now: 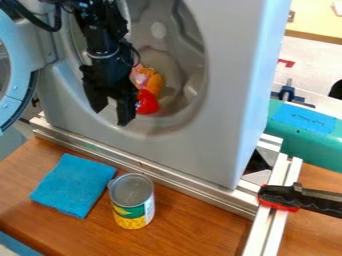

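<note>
Corn can (132,202) stands, open claw (112,114) beside red object (147,103).

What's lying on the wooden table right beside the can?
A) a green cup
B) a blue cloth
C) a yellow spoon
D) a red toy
B: the blue cloth lies flat on the wooden table, right beside the can with the green and yellow label.

I can't read any text here. Dark handwriting on blue tape (304,119), stuck on the teal object (317,142): illegible to me. Label (134,212) on the can (131,190), standing on the counter (194,227): print too small.
</note>
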Robot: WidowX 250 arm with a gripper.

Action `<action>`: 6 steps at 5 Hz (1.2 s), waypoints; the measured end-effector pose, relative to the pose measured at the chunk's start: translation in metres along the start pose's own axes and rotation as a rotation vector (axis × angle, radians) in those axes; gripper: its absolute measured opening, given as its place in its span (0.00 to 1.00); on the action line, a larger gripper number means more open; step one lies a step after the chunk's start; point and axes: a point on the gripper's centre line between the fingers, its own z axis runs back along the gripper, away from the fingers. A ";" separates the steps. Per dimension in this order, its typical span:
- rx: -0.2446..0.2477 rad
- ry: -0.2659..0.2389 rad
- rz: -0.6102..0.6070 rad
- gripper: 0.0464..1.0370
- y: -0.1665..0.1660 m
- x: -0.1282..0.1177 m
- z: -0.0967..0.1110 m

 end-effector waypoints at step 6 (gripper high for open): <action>-0.010 -0.016 -0.071 0.96 -0.002 0.043 -0.028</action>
